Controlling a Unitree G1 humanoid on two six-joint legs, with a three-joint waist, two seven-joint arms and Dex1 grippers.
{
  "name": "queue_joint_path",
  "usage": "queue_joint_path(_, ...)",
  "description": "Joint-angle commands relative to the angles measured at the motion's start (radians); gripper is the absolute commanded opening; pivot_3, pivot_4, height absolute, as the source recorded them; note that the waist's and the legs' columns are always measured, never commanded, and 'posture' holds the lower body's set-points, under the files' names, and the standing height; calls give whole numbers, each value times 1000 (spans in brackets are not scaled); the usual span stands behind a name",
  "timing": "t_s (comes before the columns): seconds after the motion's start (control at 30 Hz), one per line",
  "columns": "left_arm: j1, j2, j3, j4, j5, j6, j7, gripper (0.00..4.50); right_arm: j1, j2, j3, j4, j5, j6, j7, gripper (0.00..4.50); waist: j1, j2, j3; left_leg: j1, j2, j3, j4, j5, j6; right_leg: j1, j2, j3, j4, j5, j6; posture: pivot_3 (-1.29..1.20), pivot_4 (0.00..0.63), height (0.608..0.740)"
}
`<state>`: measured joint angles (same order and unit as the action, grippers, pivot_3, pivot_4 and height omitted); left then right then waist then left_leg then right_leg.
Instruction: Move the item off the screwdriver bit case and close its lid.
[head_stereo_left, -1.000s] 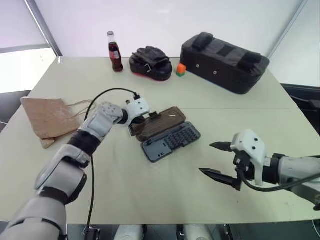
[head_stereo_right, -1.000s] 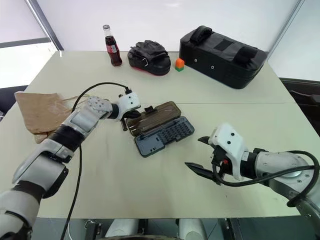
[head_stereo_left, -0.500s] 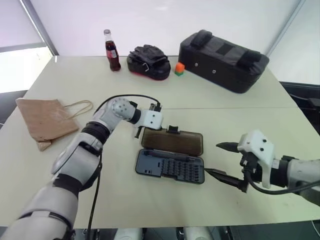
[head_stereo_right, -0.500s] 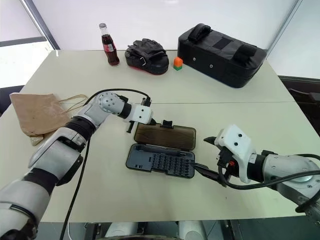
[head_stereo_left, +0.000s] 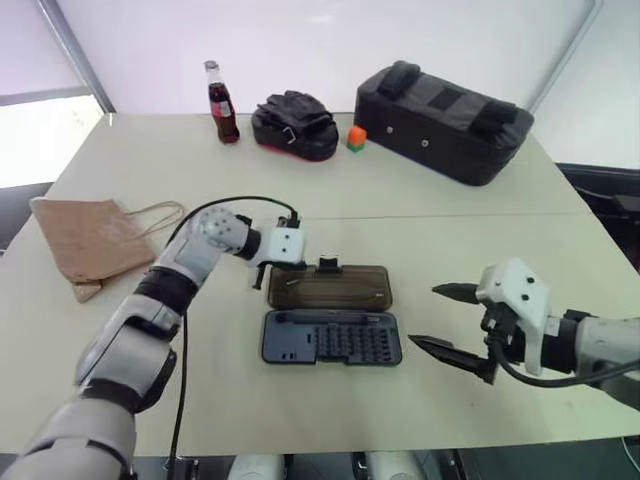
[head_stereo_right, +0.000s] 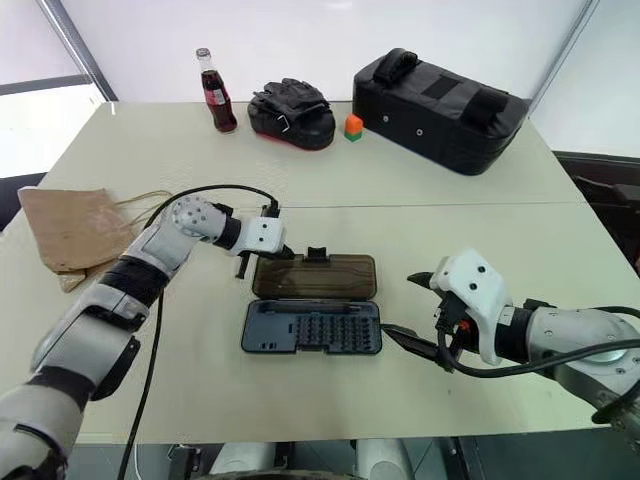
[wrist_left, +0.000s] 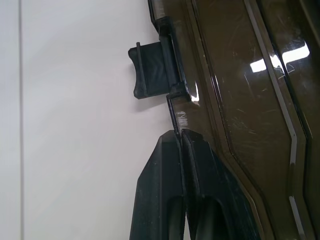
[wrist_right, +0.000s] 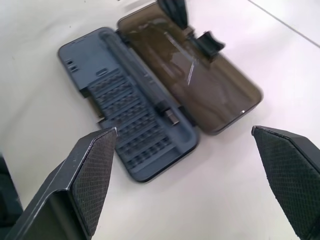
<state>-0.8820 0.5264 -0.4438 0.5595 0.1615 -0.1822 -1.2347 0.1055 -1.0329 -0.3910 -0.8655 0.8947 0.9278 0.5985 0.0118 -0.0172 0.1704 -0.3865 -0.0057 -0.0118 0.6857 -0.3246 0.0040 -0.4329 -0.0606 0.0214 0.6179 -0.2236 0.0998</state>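
The screwdriver bit case lies open and flat mid-table, its long side along the table's front edge. Its dark grey base (head_stereo_left: 332, 337) holds rows of bits. The smoky brown lid (head_stereo_left: 328, 287) lies behind it with the black latch (wrist_left: 150, 70) on its far edge. My left gripper (head_stereo_left: 266, 274) is at the lid's far left corner, and in the left wrist view this gripper (wrist_left: 179, 134) is shut on the lid's rim. My right gripper (head_stereo_left: 425, 316) stands open just right of the case, apart from it. In the right wrist view its fingers (wrist_right: 90, 175) frame the case.
Along the far edge stand a cola bottle (head_stereo_left: 220, 88), a black padded mitt (head_stereo_left: 292, 125), an orange and green block (head_stereo_left: 356, 137) and a big black bag (head_stereo_left: 445, 108). A brown paper bag (head_stereo_left: 95, 240) lies far left. A black cable (head_stereo_left: 215, 205) loops over my left wrist.
The case has swung from a diagonal to lie square with the table's front edge, with my left gripper at its lid throughout. The right gripper stayed open and shifted only slightly.
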Motion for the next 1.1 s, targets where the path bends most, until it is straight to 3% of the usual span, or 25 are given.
queue_joint_path(0.03,35,18,9,-124,-12,76,-42,17,-13,-2,1,-1,-13,-20,9,4500,1,0,0,0,0,0,0,0,0,0,0,0,0,0,0,0,150,740)
queue_joint_path(0.6,55,36,9,-223,19,271,-41,17,-14,5,10,4,-35,-19,15,4500,0,0,0,0,-1,0,0,0,0,1,0,0,0,0,0,0,150,740)
queue_joint_path(0.9,63,25,21,-226,18,268,5,17,-20,7,19,12,-50,-26,21,4500,1,0,0,0,-1,0,1,0,0,1,0,0,1,0,0,0,150,740)
queue_joint_path(1.0,50,16,31,-212,18,261,36,818,-22,7,21,14,-56,-28,24,4500,1,0,0,0,-1,0,3,0,0,1,0,0,2,0,0,0,150,740)
queue_joint_path(1.1,38,8,42,-203,8,270,55,2257,-20,7,21,16,-58,-30,27,4500,1,0,0,0,-1,0,4,0,0,1,0,0,2,0,0,0,150,740)
